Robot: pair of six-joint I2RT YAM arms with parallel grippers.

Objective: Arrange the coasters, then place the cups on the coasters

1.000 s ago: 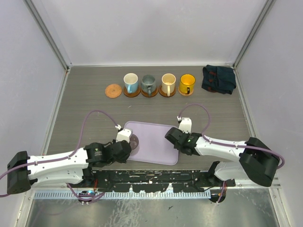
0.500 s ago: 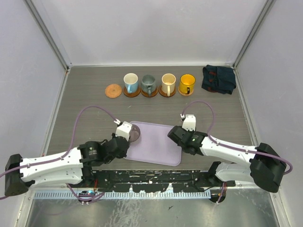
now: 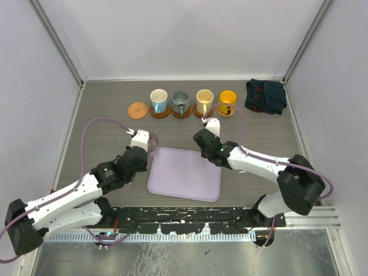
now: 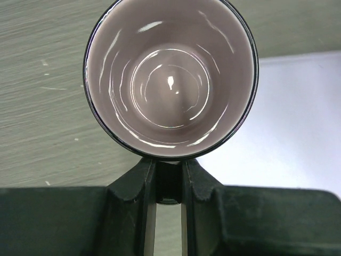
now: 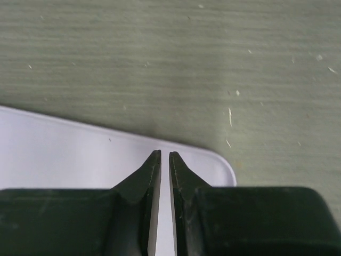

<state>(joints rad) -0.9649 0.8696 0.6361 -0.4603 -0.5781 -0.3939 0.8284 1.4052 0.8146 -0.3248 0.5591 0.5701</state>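
Observation:
In the left wrist view I look down into the mauve cup. My left gripper is shut on its handle. From above, that cup hangs just past the far left corner of the lavender tray, in my left gripper. One bare coaster lies at the left end of the back row. Beside it the light blue, grey-green, cream and yellow cups each stand on a coaster. My right gripper hovers over the tray's far right corner, jaws together, holding nothing.
A dark blue cloth lies bunched at the back right. Grey walls and metal posts close in the table on three sides. Both arms reach from the near edge along the tray's two sides.
My left arm carried the mauve cup off the tray, away and to the left. My right gripper moved farther back over the tray's far edge and its jaws closed.

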